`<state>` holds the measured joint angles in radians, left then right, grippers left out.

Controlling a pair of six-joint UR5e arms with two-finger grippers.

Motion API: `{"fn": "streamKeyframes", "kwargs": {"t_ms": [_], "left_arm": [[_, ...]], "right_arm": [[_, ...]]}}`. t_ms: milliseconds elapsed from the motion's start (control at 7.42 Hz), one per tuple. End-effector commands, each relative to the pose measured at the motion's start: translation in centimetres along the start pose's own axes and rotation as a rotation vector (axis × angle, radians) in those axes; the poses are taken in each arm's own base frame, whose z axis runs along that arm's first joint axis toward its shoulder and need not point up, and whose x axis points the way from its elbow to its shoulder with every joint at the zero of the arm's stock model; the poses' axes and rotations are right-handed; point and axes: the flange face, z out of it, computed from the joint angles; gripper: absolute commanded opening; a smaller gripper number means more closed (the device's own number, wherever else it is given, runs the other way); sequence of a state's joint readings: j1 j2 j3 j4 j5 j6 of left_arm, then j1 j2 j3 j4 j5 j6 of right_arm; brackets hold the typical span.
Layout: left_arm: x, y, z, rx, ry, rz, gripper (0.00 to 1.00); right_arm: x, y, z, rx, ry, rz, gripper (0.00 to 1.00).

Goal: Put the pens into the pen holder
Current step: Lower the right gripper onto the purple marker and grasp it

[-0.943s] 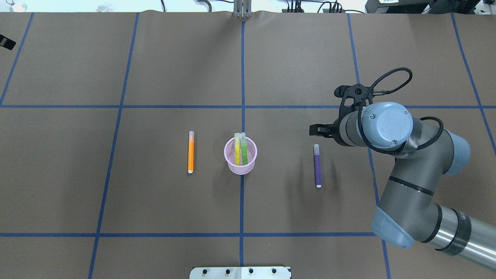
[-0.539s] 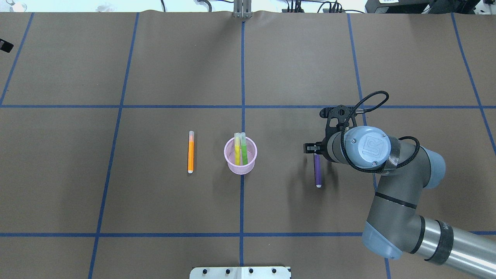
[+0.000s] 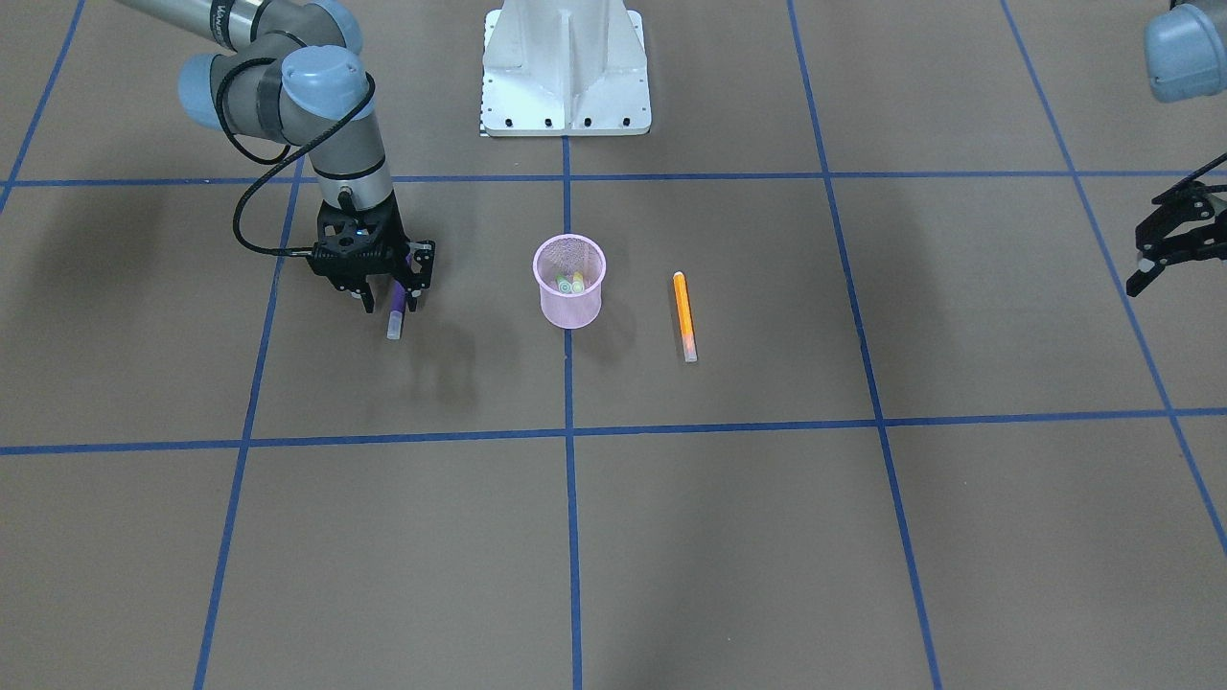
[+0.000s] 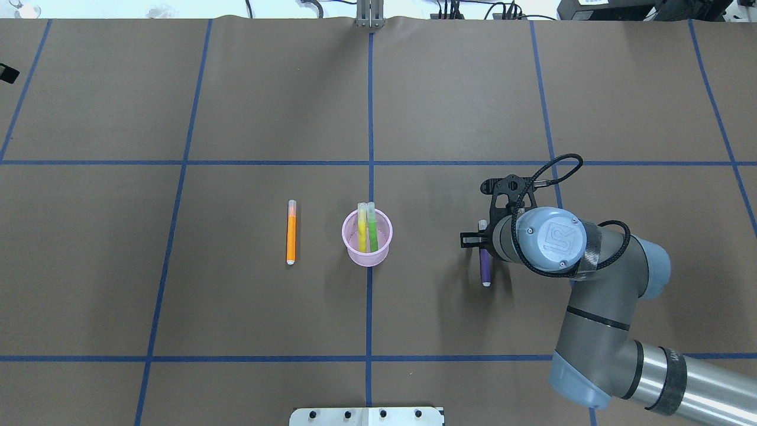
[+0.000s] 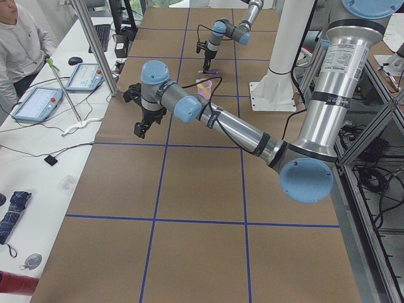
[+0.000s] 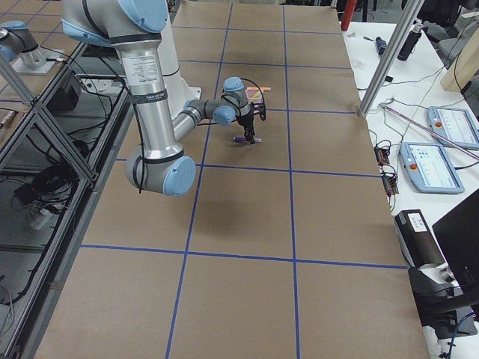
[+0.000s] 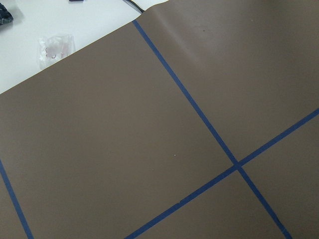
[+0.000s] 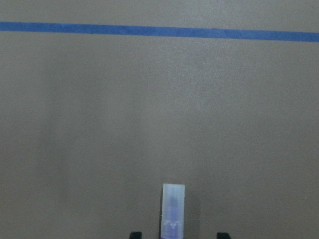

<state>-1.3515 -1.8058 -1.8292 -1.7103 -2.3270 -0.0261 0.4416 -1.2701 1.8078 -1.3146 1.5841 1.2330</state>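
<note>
My right gripper [image 3: 391, 299] is low over the purple pen [image 4: 485, 271], which lies flat on the brown table. The gripper is open, with a finger on each side of the pen near its clear cap [image 8: 173, 209]. The pink mesh pen holder [image 4: 367, 253] stands at the table's centre, with a yellow pen [image 4: 362, 228] and a green pen [image 4: 372, 228] upright inside. An orange pen [image 4: 290, 232] lies flat to the holder's left. My left gripper [image 3: 1139, 268] hangs open and empty, far off at the table's edge.
The white robot base [image 3: 566, 67] stands on the near side of the pen holder. Blue tape lines [image 4: 370, 118] divide the brown table into squares. A person [image 5: 19, 38] sits at a side bench with tablets [image 5: 38, 101] beyond the table's far edge.
My right arm has moved toward the robot's side and come down over the purple pen, so its fingers now straddle the pen. The pens and the holder have not moved.
</note>
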Motion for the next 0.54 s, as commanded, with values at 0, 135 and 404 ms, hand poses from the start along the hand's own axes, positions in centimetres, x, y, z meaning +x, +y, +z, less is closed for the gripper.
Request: {"fn": "streamKeyframes", "kwargs": {"t_ms": [0,135,404], "left_arm": [[-0.23,0.73,0.35,-0.007,0.001,-0.005,1.00],[-0.26,0.82,0.39,-0.008,0.001,-0.006,1.00],[-0.32,0.83,0.33,-0.007,0.000,-0.007,1.00]], "right_arm": [[-0.12,0.52,0.42,-0.007,0.005,-0.006,0.43],[-0.17,0.62,0.44,-0.010,0.004,-0.007,0.43],[-0.25,0.96,0.72,-0.014,0.007,-0.010,0.42]]}}
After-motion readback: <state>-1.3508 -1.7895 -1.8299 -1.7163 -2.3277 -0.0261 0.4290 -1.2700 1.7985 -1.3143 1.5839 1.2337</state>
